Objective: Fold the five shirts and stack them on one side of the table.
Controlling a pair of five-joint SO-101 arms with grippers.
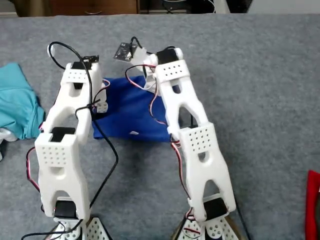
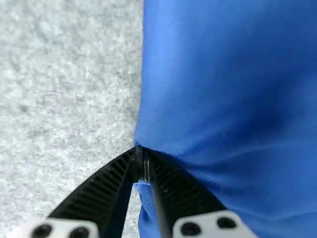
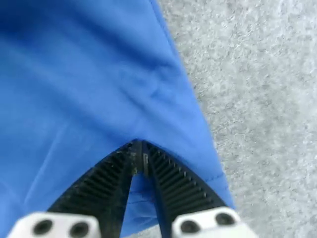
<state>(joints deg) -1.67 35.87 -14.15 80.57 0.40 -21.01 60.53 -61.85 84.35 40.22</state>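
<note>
High view: a folded blue fabric shirt [image 1: 127, 112] lies at the far middle of the grey felt tabletop [image 1: 260, 75], between the 2 white arms. A crumpled teal shirt [image 1: 17, 100] sits at the left edge and a red cloth [image 1: 314, 205] at the right edge.

Left wrist view: the left arm's jaws are clamped on the blue fabric shirt [image 2: 223, 99] at its edge.

Right wrist view: the right arm's jaws are likewise pinched on the blue fabric shirt [image 3: 89, 74] near its edge.

Robotics lab or workshop bench: two white plastic arms, the left arm [image 1: 60, 150] and the right arm [image 1: 200, 145], stand side by side on a table [image 1: 265, 100] covered in grey felt. A loose black cable [image 1: 116, 156] trails across them. Wooden furniture [image 1: 90, 6] runs along the frame's upper left edge.
</note>
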